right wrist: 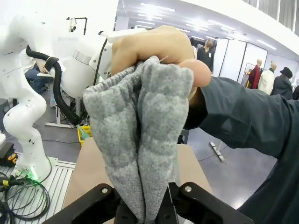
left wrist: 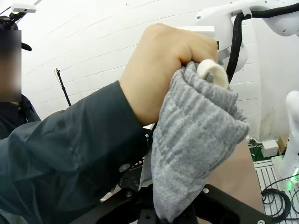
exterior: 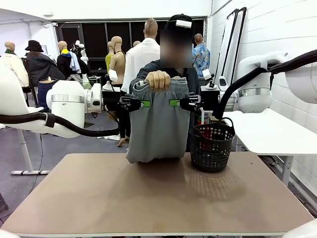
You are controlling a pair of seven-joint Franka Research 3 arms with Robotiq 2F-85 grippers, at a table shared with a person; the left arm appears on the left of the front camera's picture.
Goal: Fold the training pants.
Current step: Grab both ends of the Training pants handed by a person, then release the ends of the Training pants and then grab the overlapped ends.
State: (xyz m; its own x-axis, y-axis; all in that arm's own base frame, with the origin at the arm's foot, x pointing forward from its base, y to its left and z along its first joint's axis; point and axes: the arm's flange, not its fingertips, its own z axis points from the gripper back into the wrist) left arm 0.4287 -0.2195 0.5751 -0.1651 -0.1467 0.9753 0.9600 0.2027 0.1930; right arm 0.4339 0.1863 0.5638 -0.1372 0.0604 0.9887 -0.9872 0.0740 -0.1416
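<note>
- I had both grippers pinched shut on the pants (exterior: 158, 124). My left gripper (exterior: 144, 103) held one side edge just under the waistband, and my right gripper (exterior: 174, 103) held the other edge at the same height.
- The pants hung upright over the far side of the table (exterior: 148, 198). Their lower end sat at about tabletop level, though I could not tell whether it touched.
- The person's hand (exterior: 158, 79) clutched the bunched waistband in a fist, above and between my two grippers.
- I judged this to be the taking-over step, with the cloth gripped but nothing yet laid down or folded.
- The next move called for the fist to let go. Both my arms would then have to travel together, keeping the cloth stretched between them, and lower it flat onto the table.
- A black basket (exterior: 212, 146) stood on the table just beside the hanging cloth, on my right arm's side. I reckoned it was the one thing that could catch the fabric or my right arm on the way down.
</note>
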